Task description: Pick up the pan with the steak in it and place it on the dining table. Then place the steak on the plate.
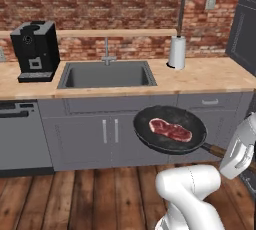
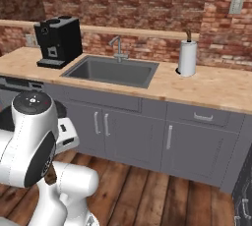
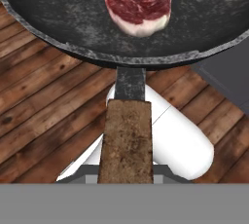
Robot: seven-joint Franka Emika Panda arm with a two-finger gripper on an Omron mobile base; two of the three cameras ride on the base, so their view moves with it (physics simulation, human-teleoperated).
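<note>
The black pan [image 1: 170, 130] hangs in the air over the wooden floor, in front of the grey sink cabinets. The steak [image 1: 170, 129], red with pale fat, lies flat in its middle. My gripper [image 1: 231, 155] is shut on the middle of the pan's brown wooden handle [image 1: 215, 150]. In the hand view the handle [image 3: 126, 140] runs up from the bottom edge to the pan [image 3: 73, 18], and the steak [image 3: 138, 1] sits at the top. My fingertips show on both sides of the handle. The dining table and the plate are out of view.
Behind the pan runs a wooden counter [image 1: 210, 76] with a sink [image 1: 107, 74], a black coffee machine [image 1: 35, 49] and a paper towel roll [image 1: 176, 51]. Grey cabinet doors [image 1: 110, 131] stand close behind the pan. A dark tall unit [image 1: 245, 24] stands at the right.
</note>
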